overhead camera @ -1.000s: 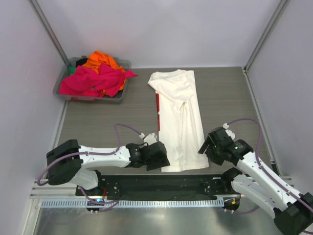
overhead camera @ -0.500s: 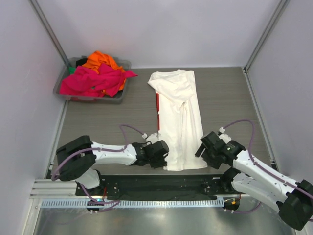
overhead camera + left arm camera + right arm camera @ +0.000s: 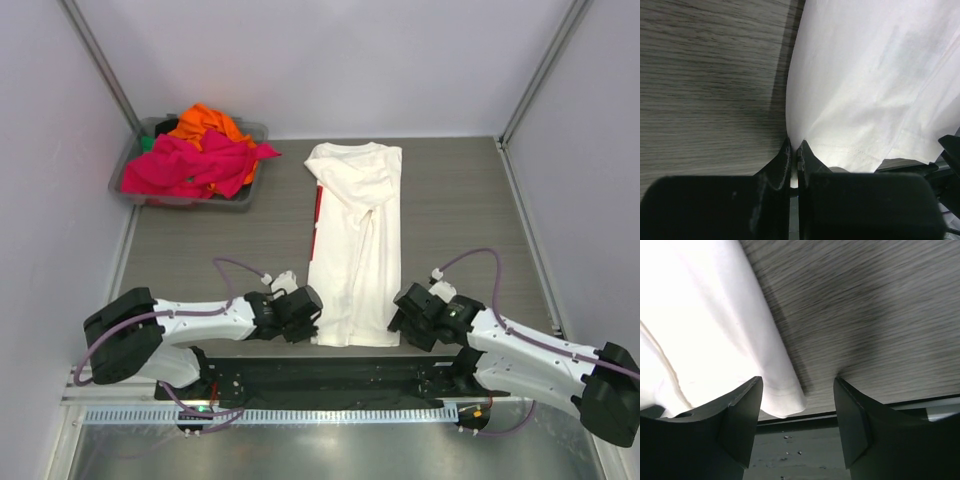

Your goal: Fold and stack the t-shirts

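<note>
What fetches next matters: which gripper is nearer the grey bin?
Left: left gripper lies nearward and right of the grey bin; right gripper farther right, beyond the cream t-shirt.

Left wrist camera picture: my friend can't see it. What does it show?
Two black fingers, shut tight together, pinch the edge of a cream-white t-shirt at the bottom of the picture. The shirt fills the right side; grey wood-grain table fills the left.
</note>
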Controlling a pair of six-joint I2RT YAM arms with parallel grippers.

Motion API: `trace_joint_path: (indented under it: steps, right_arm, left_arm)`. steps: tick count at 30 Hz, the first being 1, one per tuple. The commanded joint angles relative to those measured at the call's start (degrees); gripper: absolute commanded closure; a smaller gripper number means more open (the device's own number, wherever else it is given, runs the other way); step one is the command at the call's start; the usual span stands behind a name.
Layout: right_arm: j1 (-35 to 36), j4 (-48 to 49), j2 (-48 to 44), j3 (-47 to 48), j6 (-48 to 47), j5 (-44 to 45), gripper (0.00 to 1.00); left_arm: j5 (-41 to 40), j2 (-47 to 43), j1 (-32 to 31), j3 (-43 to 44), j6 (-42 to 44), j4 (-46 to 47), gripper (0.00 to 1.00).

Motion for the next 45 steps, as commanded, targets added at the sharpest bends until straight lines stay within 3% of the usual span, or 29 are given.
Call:
trace_joint_path:
  steps: [1,3,6,8,11,20,26,29,34,45]
  right_arm:
    - [2.3,4.4,0.4,-0.7,3.2,2.5,0.37]
    - [3.7,5.0,0.5,-1.2,3.9,2.8,0.39]
    - [5.0,6.1,0.4,-2.2,4.8,2.8,0.54]
    - [5.7,7.0,-0.2,-3.2,5.1,2.6,0.75]
    - [7.1,6.5,-1.4,-3.1,5.3,2.4,0.99]
    - [9.8,-10.4,-7.4,9.1,7.9,11.5,0.99]
    - [9.2,-11.2,-3.5,18.7,2.1,19.5,0.99]
    - [5.3,-11.3,1.2,24.6,-3.5,22.2,0.99]
    - [-8.5,-5.5,8.1,30.6,-17.7,17.2,0.99]
    - [-20.3,5.0,25.9,40.1,-29.8,12.0,0.99]
  left_arm:
    - [-0.1,0.8,-0.1,-0.1,-1.0,-0.3,1.0]
    - [0.0,0.8,-0.1,0.0,-1.0,-0.3,1.0]
    - [0.1,0.2,-0.1,0.0,-1.3,-0.2,1.0]
    - [0.4,-0.4,-0.2,0.2,-1.4,-0.3,1.0]
    - [0.6,-1.1,-1.2,1.4,-1.7,-1.6,1.0]
    - [-5.3,-3.9,-3.5,16.4,1.1,-21.5,1.0]
    - [-8.4,-1.6,0.4,27.2,7.7,-28.5,1.0]
    - [-7.3,-0.1,4.3,30.8,11.5,-28.6,1.0]
    - [-4.9,3.5,10.5,36.6,16.8,-27.8,1.0]
    - [2.3,19.9,23.7,51.4,28.2,-26.4,1.0]
